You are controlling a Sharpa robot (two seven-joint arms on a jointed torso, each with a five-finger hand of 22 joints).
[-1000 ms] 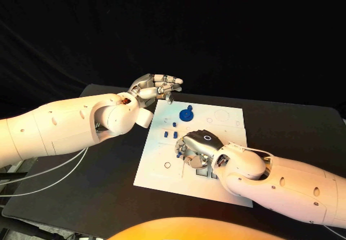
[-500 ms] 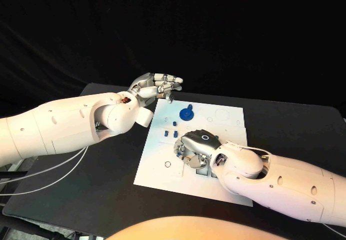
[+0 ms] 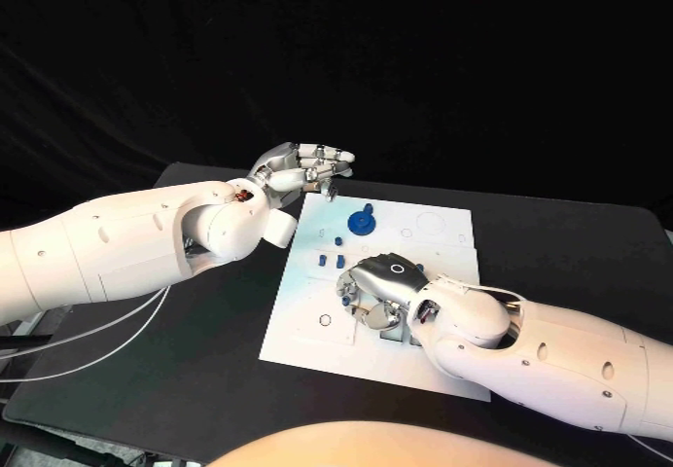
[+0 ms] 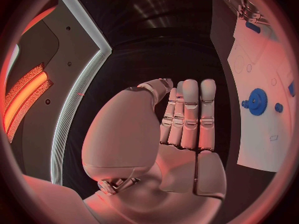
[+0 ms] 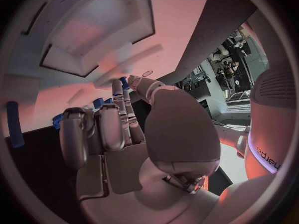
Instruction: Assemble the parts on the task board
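Right silver many-fingered hand [image 3: 381,282] rests low over the middle of the flat white task board [image 3: 435,226], fingers curled downward; whether it grips anything cannot be told. Just beyond it stands a round blue gear part [image 3: 362,223]; small blue peg parts [image 3: 331,260] lie beside it. Left silver hand [image 3: 301,167] hovers off the board's far corner, fingers curled together, holding nothing.

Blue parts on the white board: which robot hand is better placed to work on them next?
Probably the right robot hand: it hangs over the middle of the board, close to the small blue parts. The left robot hand is beyond the board's far corner.
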